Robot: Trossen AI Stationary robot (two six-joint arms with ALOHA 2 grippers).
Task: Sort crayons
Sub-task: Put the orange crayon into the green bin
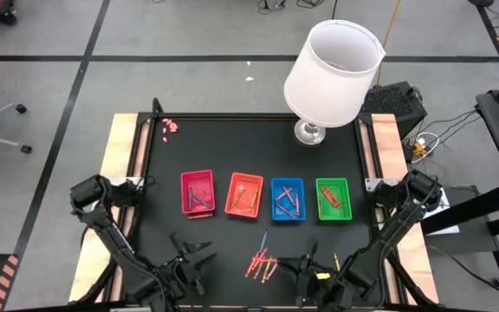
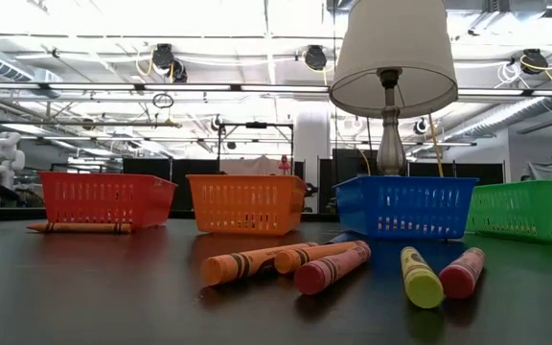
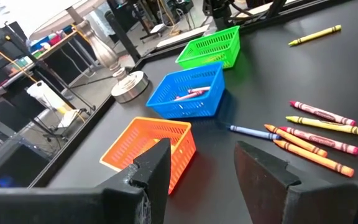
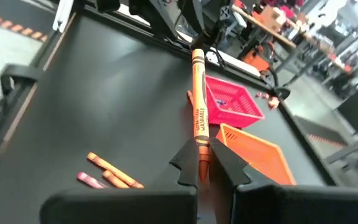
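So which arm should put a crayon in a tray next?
The right arm, probably. Its tool is already shut on a thin orange wax crayon, with the orange plastic mesh tray ahead. The left tool is open and empty.

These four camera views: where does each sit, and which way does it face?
High: overhead, straight down on the table; both arms show.
Low: tabletop height, across crayons to the baskets; no arm.
Left wrist: past the open left end effector toward the orange basket.
Right wrist: right end effector clamping an orange crayon.
Both wrist views share the orange basket.
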